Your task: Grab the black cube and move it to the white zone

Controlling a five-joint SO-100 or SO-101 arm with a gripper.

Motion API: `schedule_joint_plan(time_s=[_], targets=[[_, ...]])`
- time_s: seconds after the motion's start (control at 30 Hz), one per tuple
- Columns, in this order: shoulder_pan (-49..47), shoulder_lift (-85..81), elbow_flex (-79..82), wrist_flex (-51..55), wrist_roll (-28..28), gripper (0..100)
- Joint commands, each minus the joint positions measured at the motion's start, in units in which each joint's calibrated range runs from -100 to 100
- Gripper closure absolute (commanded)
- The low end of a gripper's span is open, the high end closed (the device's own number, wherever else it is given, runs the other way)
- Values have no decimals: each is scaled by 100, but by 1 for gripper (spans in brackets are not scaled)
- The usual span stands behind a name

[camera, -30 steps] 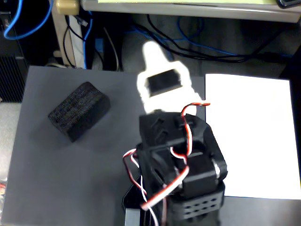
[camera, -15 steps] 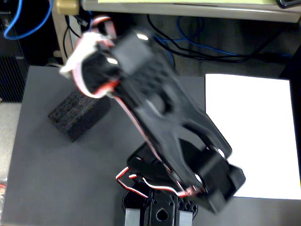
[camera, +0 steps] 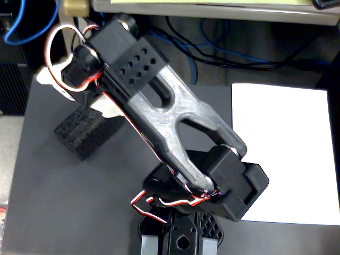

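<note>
The black cube (camera: 79,134), a rough foam block, lies on the dark grey mat (camera: 64,202) at the left of the fixed view. The arm reaches from its base (camera: 180,234) at the bottom middle up to the left. Its gripper (camera: 98,109) hangs right over the block's far right end. Only a white finger part shows there; the wrist and arm hide the fingertips, so I cannot tell whether it is open or touching the block. The white zone (camera: 284,154), a white paper sheet, lies at the right with nothing on it.
Blue and black cables (camera: 212,48) run along the back behind the mat. A pale desk edge (camera: 212,8) crosses the top. A dark ribbed box (camera: 11,87) stands at the left edge. The arm's upper link spans the middle of the mat.
</note>
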Motion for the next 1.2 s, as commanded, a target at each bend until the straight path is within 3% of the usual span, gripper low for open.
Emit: schedule_joint_plan(time_s=[0.0,0.23,0.4,0.63,0.73,1.03,1.17], targets=[[40,11,-391,103,27,57],[85,20,-355,-438,27,57],[997,1305,-437,-858,378,57],[607,1616,-727,-541,331,57],[269,1616,-38,-541,169,57],[320,1666,144,-721,69,57],[320,3027,53,-1030,64,57]])
